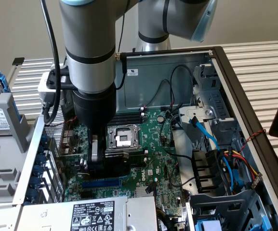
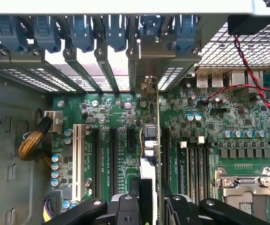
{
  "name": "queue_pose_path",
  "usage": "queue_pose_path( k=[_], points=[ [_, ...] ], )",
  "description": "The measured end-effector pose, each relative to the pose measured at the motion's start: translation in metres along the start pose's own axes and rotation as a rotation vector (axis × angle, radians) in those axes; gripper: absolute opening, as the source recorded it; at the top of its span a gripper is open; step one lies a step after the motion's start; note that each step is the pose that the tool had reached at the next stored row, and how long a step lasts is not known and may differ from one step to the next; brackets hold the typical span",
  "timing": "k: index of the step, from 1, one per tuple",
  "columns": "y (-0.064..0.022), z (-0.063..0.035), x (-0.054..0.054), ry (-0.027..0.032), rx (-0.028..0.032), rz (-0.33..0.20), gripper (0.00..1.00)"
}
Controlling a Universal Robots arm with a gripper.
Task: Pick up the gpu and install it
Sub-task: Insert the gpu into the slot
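The tool (image 1: pixel 96 163) pinches the gpu (image 2: pixel 151 140) by its upper edge, so the card stands upright and edge-on with its contacts facing down. It sits over the motherboard (image 1: pixel 151 139), left of centre in the exterior view, beside the CPU socket (image 1: pixel 122 137). Its metal end points toward the rear slot bay (image 2: pixel 81 33) (fully seated or not, I cannot tell).

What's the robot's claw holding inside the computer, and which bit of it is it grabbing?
The gripper holds the gpu, the small green card seen edge-on. It pinches the card's flat sides near its upper edge, above the motherboard.
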State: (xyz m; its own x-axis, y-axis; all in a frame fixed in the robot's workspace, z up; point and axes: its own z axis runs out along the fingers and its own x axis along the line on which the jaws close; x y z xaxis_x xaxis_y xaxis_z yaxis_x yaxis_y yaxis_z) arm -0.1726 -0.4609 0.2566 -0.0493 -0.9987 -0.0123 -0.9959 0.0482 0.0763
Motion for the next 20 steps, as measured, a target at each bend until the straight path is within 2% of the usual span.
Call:
queue_pose_path(
  k=[20],
  points=[
    [0.0017,0.0052,0.0004,0.0,0.0,0.0,0.27]
  ],
)
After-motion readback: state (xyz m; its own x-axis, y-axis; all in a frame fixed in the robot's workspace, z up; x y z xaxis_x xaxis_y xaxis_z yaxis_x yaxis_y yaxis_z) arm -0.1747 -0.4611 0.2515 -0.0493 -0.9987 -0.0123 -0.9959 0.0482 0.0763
